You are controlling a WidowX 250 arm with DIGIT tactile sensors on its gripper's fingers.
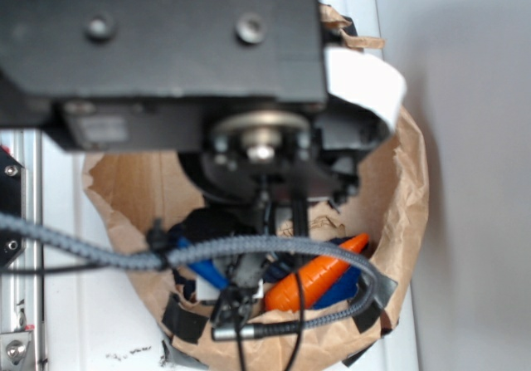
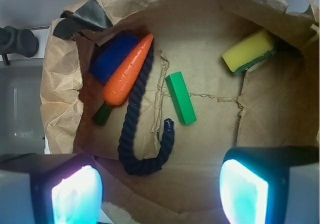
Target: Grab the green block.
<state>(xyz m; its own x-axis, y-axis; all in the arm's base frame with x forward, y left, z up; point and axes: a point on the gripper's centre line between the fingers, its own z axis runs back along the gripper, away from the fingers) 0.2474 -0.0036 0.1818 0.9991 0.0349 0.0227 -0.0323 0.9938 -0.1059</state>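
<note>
**Open jaws above the paper bag, green block lying free**

In the wrist view the jaws (image 2: 160,189) stand wide open and hold nothing. The two pads, one of them at the lower right (image 2: 243,187), glow pale blue-white at the bottom corners of the picture. Both are above the bag floor, and nothing is between them.

The green block (image 2: 180,97) lies flat on the brown paper, near the middle of the floor and a little above the gap between the pads. It touches no other thing. Just left of it runs a dark blue rope (image 2: 136,129), bent like a hook, with its end near the lower end of the block. The orange carrot (image 2: 128,71) lies along the upper part of the rope and leans on a blue block (image 2: 111,57). A yellow sponge (image 2: 249,51) with a dark green layer sits well apart, in the upper right corner.

All these things lie inside a wrinkled paper bag (image 2: 60,91) with its rim rolled down and dark tape at the edge. In the exterior view the bag stands on a white counter (image 1: 91,313), beside a plain grey wall (image 1: 473,172). The black arm (image 1: 166,47) hides most of the bag. No readable writing is visible.
</note>
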